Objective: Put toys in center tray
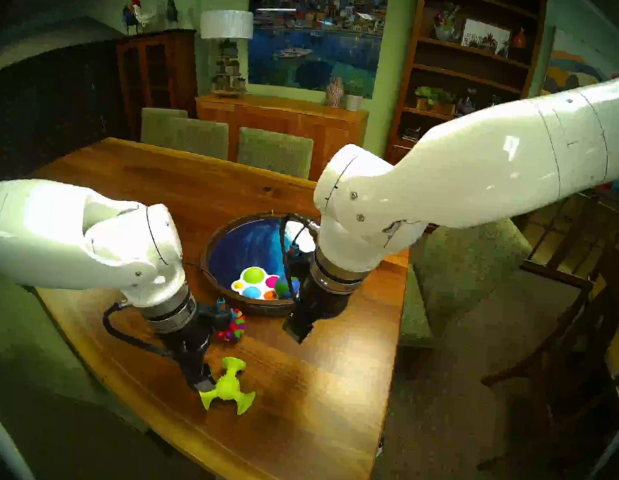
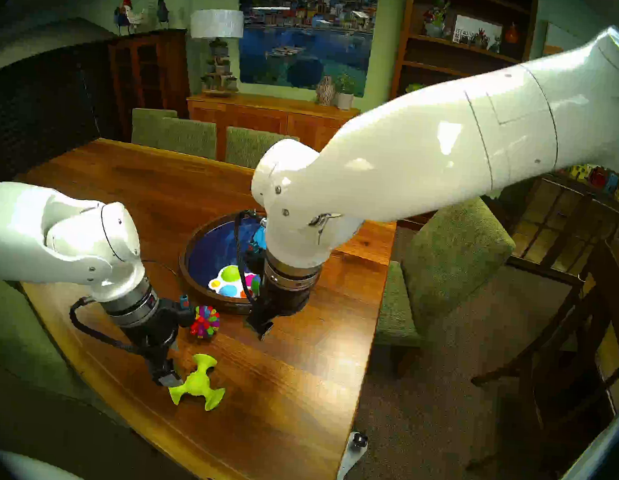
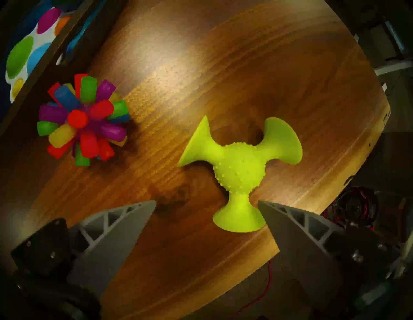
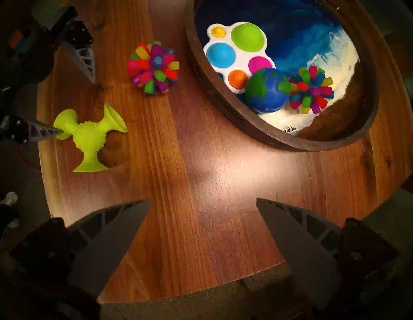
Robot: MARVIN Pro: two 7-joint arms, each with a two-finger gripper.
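Hanging over the near left part of the wooden table [image 4: 201, 178], the left gripper [image 3: 206, 204] pointed straight down with its jaws spread wide and nothing between them. One of its fingertips [image 4: 58, 131] was right by a cup of the lime-green suction-cup toy [image 4: 89, 136], which rested flat on the wood; whether they truly touched could not be told. Just beyond that toy, near the tray's rim, sat a multicoloured spiky ball [image 4: 153, 67], still on the table.

Further right stood the round tray [image 4: 225, 107], dark-rimmed, with a blue-and-white wave inside. It held a white pop toy with coloured bubbles [image 4: 237, 48], a blue-green globe ball [image 4: 267, 90] resting against the pop toy's edge, and a second spiky ball [image 4: 311, 90] touching the globe's right side.

The right gripper [image 4: 202, 201] hung above the tray's near edge, tilted steeply down, its jaws likewise wide apart and empty over bare wood.
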